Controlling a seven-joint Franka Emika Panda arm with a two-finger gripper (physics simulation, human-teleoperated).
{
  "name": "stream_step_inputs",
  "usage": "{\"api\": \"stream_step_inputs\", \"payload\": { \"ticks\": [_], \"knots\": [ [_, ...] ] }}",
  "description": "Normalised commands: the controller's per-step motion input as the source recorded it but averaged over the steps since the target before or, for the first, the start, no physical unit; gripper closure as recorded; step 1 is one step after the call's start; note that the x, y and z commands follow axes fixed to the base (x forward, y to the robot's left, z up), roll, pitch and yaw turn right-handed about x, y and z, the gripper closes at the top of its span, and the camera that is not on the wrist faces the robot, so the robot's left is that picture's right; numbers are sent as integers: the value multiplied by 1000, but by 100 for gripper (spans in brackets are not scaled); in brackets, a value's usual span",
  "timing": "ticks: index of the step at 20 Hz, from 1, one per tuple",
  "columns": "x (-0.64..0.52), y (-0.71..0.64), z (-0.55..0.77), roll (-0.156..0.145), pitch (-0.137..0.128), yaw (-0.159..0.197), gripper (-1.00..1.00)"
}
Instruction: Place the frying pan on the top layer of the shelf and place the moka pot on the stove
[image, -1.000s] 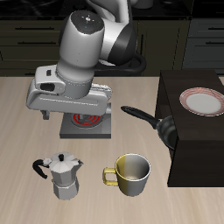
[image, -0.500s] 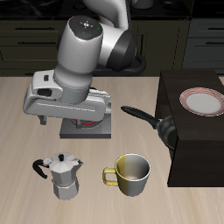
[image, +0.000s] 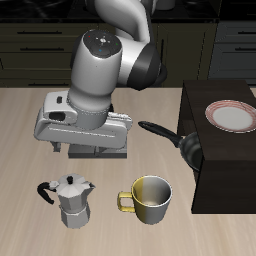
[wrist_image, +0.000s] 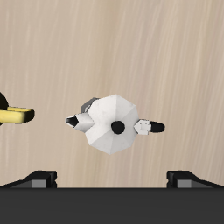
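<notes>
The end effector (wrist_image: 112, 179) hangs spread and empty straight above the moka pot (image: 71, 202), which stands on the surface beside the mug (image: 148, 200), in front of the stove (image: 98, 152). Best to descend centred on the knob, fingers straddling the body, before clenching.

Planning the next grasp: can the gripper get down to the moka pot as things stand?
Probably yes: the wrist view shows the moka pot directly below, with bare table around it; the mug stands apart beside it.
</notes>
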Motion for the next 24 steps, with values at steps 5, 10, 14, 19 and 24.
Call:
{"api": "stream_step_inputs", "payload": {
  "ticks": [5, 10, 14, 19, 24],
  "knots": [
    [24, -89, -220, -1, -6, -47, -100],
    [-12, 18, -158, 27, -17, -11, -100],
    [-71, -109, -156, 24, -38, -4, -100],
    [-33, -97, -102, 8, -3, -10, -100],
    [-123, -131, -173, 52, -17, 20, -100]
  ]
}}
